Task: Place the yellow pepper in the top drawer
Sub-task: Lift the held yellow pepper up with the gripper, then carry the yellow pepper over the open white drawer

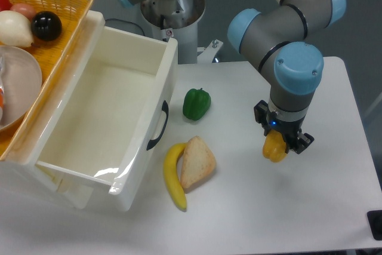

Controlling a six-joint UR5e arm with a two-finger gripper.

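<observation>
The yellow pepper point(274, 149) is small and yellow-orange, at the right of the table, between my gripper's fingers. My gripper point(279, 141) points straight down and is shut on it, above the table; it is lifted, but I cannot tell how far. The top drawer point(156, 76) is a large white box with a black curved handle point(159, 126), pulled open at the left, and its inside is bare. The drawer lies well to the left of my gripper.
A green pepper point(196, 103) sits between the drawer and my gripper. A banana point(173, 177) and a piece of bread point(197, 161) lie in front of the handle. An orange woven basket point(57, 4) with several items stands at the far left.
</observation>
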